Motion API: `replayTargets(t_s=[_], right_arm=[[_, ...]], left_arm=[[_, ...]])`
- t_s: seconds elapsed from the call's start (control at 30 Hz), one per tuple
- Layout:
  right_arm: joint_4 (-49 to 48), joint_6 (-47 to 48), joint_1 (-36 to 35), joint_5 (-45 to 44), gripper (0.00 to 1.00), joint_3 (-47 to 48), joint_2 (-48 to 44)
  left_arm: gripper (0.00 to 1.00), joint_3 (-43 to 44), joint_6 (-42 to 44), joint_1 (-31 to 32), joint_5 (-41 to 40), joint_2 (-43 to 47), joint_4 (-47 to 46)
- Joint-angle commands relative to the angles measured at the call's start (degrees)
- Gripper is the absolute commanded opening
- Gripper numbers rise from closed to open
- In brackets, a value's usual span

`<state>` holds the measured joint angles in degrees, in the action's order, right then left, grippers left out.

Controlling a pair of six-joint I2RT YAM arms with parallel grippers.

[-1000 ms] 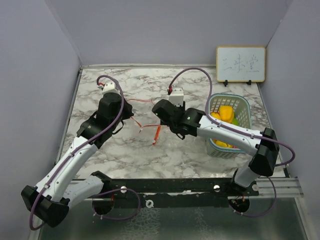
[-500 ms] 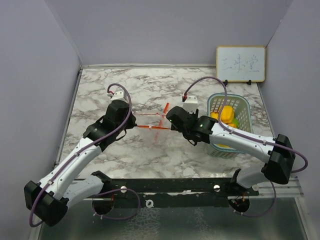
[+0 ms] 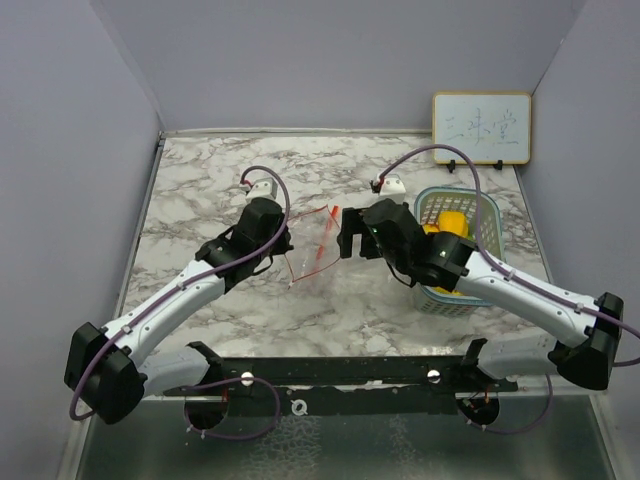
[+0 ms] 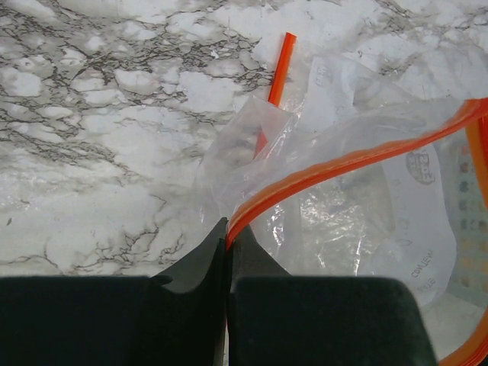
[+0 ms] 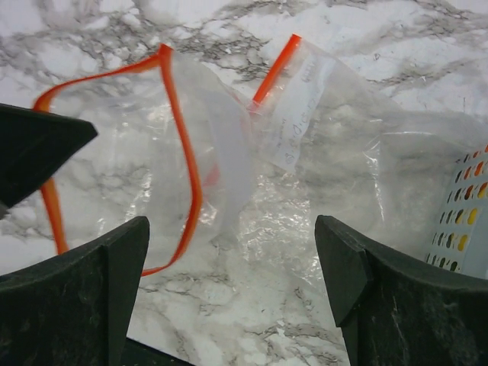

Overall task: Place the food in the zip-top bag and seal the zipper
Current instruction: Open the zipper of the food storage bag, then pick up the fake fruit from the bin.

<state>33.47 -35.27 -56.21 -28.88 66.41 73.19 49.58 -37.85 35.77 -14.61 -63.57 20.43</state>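
Both arms are built in the same way. The left arm (image 3: pixel 165 310) and the right arm (image 3: pixel 520 296) have long links in smooth white shells, and the joints between the links are bulky housings in matte black. A thin purple cable (image 3: pixel 283 205) runs along each arm and makes a loop above the wrist. On each wrist sits a small white block (image 3: pixel 258 186) with a little red part on it. In the wrist views the left jaws are matte black and narrow to a thin wedge. The right jaws are also black, but thick, with a lightly grained surface and pointed corners. The bases sit on a black bar (image 3: pixel 340 372) with round silver fasteners.
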Motion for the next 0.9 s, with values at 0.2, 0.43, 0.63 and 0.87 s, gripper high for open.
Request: replayTargets(t_s=[0.2, 0.43, 0.63, 0.87], right_arm=[[29.0, -16.2, 3.4, -13.8, 0.98, 7.8, -4.6], [29.5, -15.9, 16.2, -14.2, 0.98, 0.9, -10.2], [26.9, -11.8, 22.0, -10.9, 0.98, -3.2, -13.5], [22.6, -10.4, 23.0, -5.4, 0.99, -8.9, -14.6]], left_arm=[[0.00, 3.7, 0.3, 3.7, -2.8, -2.9, -3.0], [0.00, 3.7, 1.1, 4.2, -2.8, -2.4, -2.5], [0.00, 3.1, 1.3, 4.4, -2.3, -1.5, -3.1], [0.00, 2.6, 1.3, 4.6, -1.8, -1.3, -3.0]])
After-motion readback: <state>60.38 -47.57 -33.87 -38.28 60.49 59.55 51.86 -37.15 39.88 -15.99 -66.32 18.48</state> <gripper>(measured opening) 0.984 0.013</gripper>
